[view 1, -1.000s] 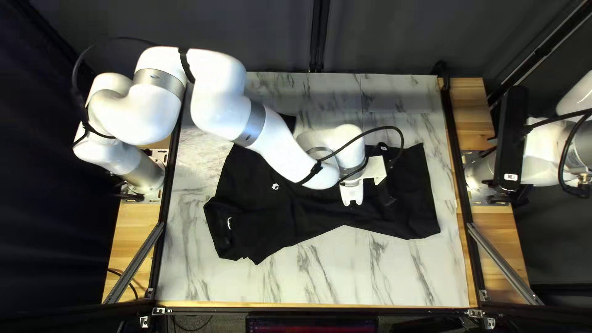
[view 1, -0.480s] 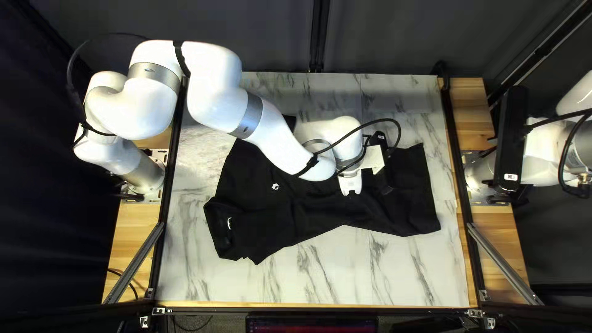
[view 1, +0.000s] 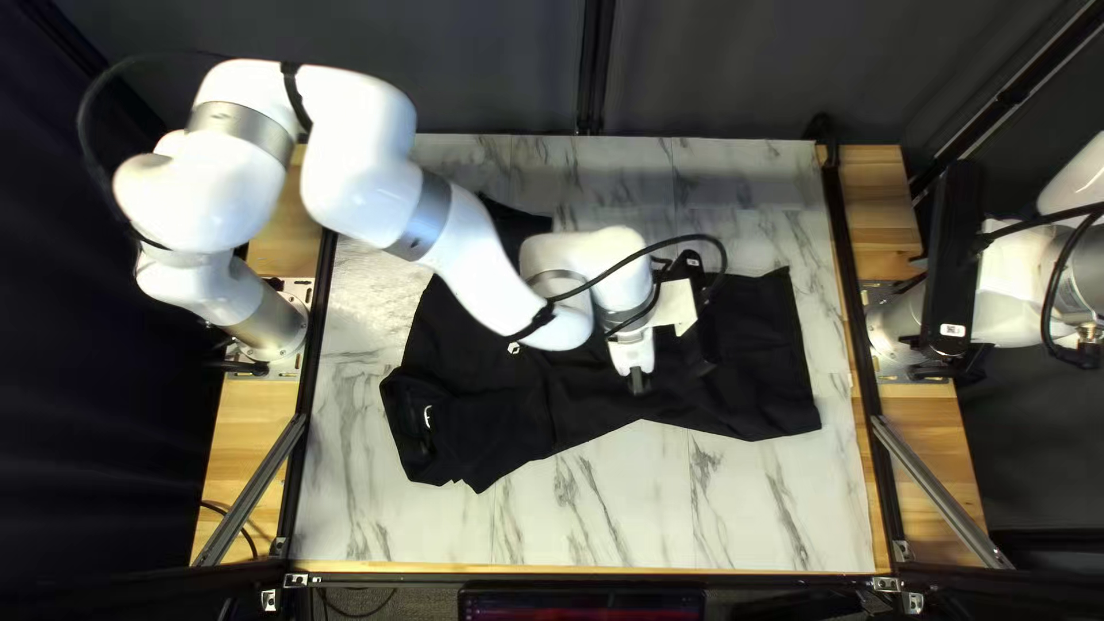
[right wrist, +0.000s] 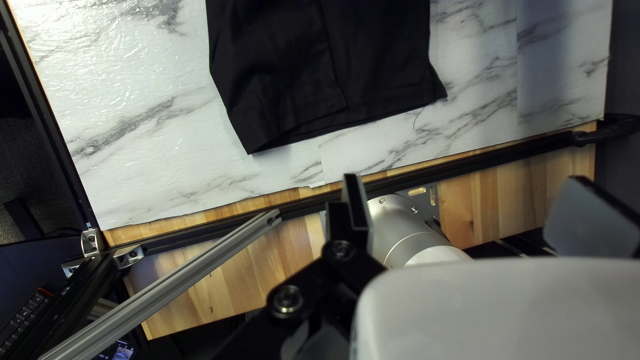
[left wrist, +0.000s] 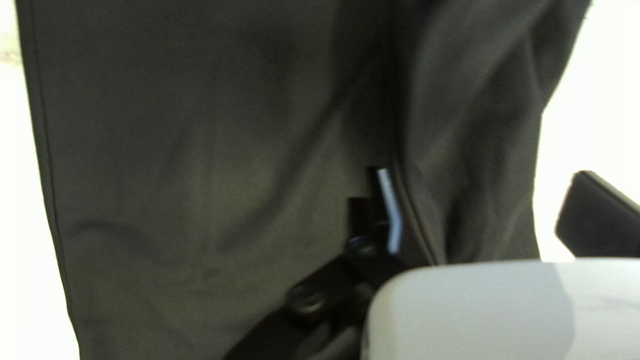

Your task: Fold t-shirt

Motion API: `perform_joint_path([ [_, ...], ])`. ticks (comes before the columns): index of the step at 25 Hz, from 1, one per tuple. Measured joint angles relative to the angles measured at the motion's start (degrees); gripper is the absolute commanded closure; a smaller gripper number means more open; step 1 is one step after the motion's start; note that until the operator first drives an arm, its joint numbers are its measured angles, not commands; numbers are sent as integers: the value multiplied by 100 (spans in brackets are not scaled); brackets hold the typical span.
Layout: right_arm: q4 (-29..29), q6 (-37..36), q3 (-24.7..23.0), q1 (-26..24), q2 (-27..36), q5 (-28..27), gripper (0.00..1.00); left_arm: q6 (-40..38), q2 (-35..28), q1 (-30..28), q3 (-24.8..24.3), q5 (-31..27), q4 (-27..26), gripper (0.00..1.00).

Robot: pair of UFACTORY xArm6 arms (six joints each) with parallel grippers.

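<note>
Black t-shirt (view 1: 495, 397) beneath the left hand (view 1: 668, 373) (fingers spread wide) and out to either side

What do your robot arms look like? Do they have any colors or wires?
My left arm is smooth and white, with rounded bends, a silver ring and black straps. My right arm is white and silver. Both have black wires. My left tool and right tool each have two dark fingers.
</note>
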State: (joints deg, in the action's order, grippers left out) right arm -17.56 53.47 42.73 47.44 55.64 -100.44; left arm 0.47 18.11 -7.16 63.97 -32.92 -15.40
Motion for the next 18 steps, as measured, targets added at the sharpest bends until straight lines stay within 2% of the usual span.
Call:
perform_joint_path([
  [5,0,0,0,0,0,0,0,-655,-1089,-307,-1252,17,363,0],
  [8,0,0,0,0,0,0,0,-1429,-1866,-658,-2066,-102,800,0],
  [11,0,0,0,0,0,0,0,-2168,-2461,-1086,-2646,-399,1203,0],
  [14,0,0,0,0,0,0,0,-2692,-2860,-1506,-3045,-744,1409,0],
  [18,0,0,0,0,0,0,0,-3175,-2976,-2074,-3222,-1003,1475,0],
])
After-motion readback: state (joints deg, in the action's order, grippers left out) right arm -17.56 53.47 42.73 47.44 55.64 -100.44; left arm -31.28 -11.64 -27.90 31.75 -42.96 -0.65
